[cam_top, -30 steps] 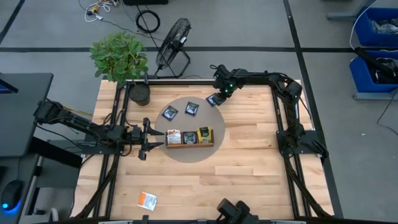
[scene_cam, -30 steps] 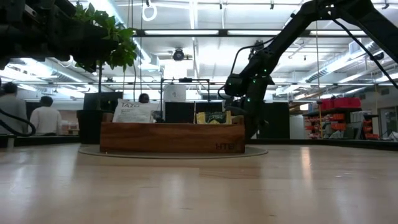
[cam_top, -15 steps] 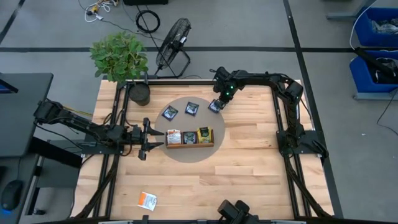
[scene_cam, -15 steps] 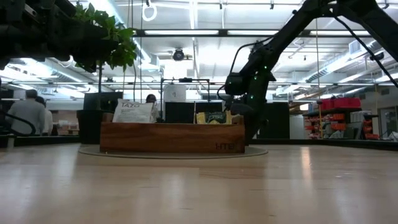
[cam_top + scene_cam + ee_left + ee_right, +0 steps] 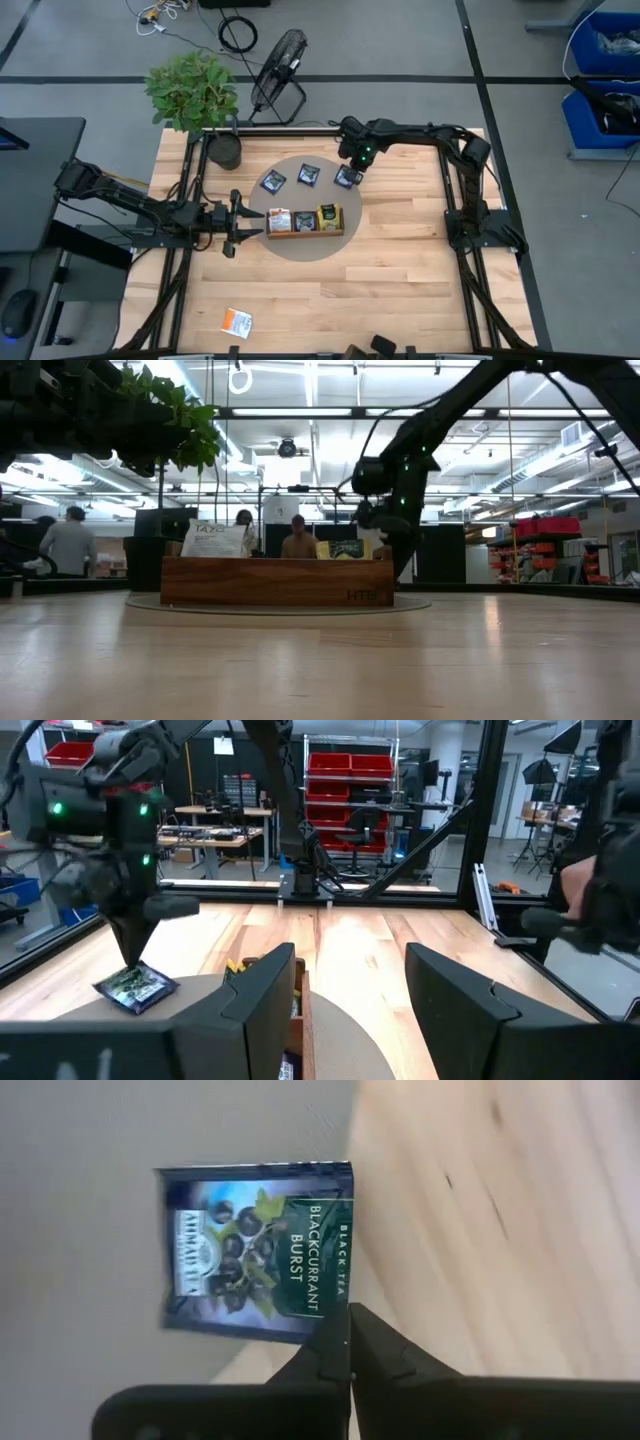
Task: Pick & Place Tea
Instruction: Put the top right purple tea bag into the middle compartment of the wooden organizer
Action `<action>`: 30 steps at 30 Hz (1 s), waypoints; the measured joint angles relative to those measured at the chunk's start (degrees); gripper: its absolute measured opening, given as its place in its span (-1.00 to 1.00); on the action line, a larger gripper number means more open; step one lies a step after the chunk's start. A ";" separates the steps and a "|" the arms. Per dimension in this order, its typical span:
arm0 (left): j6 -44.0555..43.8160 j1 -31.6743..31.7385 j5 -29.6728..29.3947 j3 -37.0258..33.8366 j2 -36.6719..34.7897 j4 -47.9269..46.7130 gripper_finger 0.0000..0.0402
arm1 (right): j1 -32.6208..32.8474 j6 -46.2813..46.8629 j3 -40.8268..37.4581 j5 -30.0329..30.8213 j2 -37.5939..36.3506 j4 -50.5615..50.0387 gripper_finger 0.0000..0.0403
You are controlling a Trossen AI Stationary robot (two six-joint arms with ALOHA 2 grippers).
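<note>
My right gripper (image 5: pixel 348 1342) fingers pinch a navy sachet (image 5: pixel 258 1250); the tray (image 5: pixel 305 228) is part-filled, four sachets remain outside.

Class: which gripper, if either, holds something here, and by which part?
The right gripper pinches a navy sachet by its edge, near one corner. The left gripper holds nothing.

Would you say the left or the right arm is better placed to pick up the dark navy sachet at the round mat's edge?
Right: the right gripper sits over that dark navy sachet, fingers closed; the left gripper waits beside the wooden tray.
</note>
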 joint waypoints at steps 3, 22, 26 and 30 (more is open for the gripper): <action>0.00 0.00 0.00 0.00 -0.01 0.00 -0.02 | 1.67 0.26 0.07 -0.45 -2.65 -0.17 -1.00; -1.35 0.02 0.00 0.00 0.00 -0.02 -0.02 | 4.19 3.37 -2.40 -4.01 -6.23 3.90 -0.78; -1.44 0.02 0.00 0.01 -0.02 -0.09 -0.02 | 2.20 4.10 -4.87 -9.74 -6.22 5.81 -0.41; -1.44 0.02 0.00 0.00 -0.02 -0.09 -0.02 | 1.36 6.67 -7.02 -11.38 -6.22 9.56 0.07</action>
